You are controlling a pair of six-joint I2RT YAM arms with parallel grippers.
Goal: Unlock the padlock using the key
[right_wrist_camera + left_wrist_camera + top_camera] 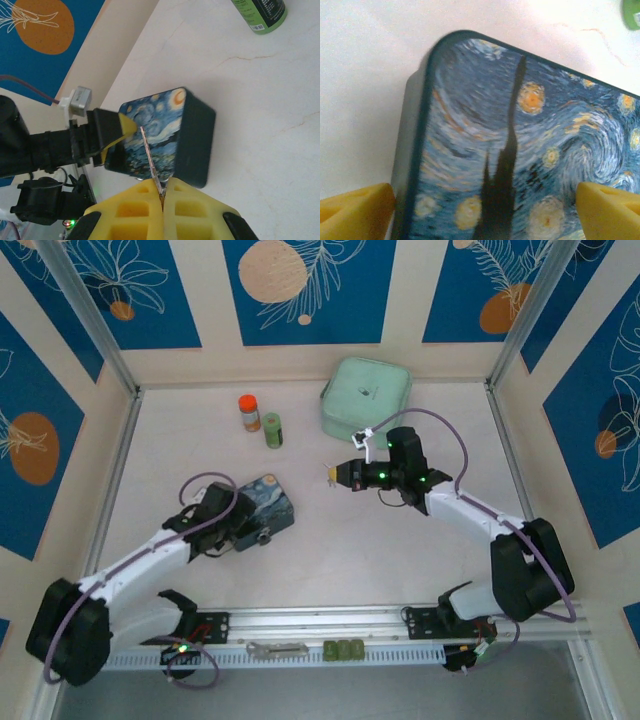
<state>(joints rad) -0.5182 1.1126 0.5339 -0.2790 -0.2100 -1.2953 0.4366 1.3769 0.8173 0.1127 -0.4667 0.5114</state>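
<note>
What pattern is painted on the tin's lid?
The tin shows a blue swirling sky, yellow stars, a dark spire; clearest in the left wrist view.

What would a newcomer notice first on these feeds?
The starry-night painted tin, left of centre in the overhead view, with the left tool open over its corner. Then the right tool, shut on the thin silvery key that points toward the tin. A mint-green case sits at the back.
</note>
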